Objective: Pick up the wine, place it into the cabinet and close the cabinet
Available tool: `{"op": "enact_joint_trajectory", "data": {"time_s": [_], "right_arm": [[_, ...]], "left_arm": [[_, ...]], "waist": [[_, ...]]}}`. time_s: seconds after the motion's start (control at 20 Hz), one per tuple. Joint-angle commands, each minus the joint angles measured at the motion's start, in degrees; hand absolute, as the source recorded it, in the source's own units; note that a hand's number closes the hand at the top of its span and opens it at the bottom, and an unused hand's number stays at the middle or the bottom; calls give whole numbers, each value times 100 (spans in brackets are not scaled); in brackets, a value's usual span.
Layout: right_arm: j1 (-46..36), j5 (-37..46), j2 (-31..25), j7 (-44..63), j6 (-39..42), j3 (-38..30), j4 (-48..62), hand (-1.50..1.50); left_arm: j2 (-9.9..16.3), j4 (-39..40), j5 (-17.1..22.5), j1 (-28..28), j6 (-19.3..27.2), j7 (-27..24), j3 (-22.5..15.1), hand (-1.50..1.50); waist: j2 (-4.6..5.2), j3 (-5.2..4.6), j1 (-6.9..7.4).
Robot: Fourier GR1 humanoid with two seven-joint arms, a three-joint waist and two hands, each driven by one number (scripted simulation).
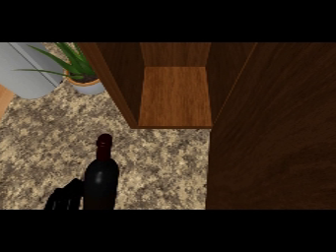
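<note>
The wine bottle [101,179] is dark with a dark red cap and stands upright at the lower left. Its base is cut off by the view's lower edge, so I cannot see what it rests on or what holds it. My left hand [63,197] shows just left of the bottle at the lower edge, fingers up and relaxed, close against the bottle's side. The wooden cabinet [119,83] is open beyond the bottle, with a bare shelf [175,98] inside. Its dark door [283,128] is swung out at the right. My right hand is out of view.
A potted green plant [80,71] stands at the back left beside the cabinet's left wall. A grey rounded object [17,69] lies further left. The speckled stone counter [163,162] stretches between the bottle and the cabinet's opening.
</note>
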Motion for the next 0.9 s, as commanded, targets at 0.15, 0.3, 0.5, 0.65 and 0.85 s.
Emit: {"op": "enact_joint_trajectory", "data": {"time_s": [0.15,0.3,0.5,0.65,0.85], "right_arm": [[226,368,194,-232,42,319,-34,-150],[-58,-98,-100,148,37,-54,-7,-150],[-125,-232,-77,237,-49,-127,-93,-150],[-233,-176,-129,114,6,-215,165,-150],[16,-264,-63,225,21,-112,-184,-150]], "left_arm": [[-271,-2102,51,590,723,1167,-455,150],[-416,-2669,94,683,900,1572,-667,150],[-506,-3046,44,168,1359,2106,-598,150],[-748,-3089,-304,-36,1728,2162,-793,150],[-772,-3220,-42,-459,2042,2761,-785,150]], "waist": [[-1,-3,-2],[1,-4,-7],[4,-6,-21],[8,-7,-20],[6,-8,-31]]}}
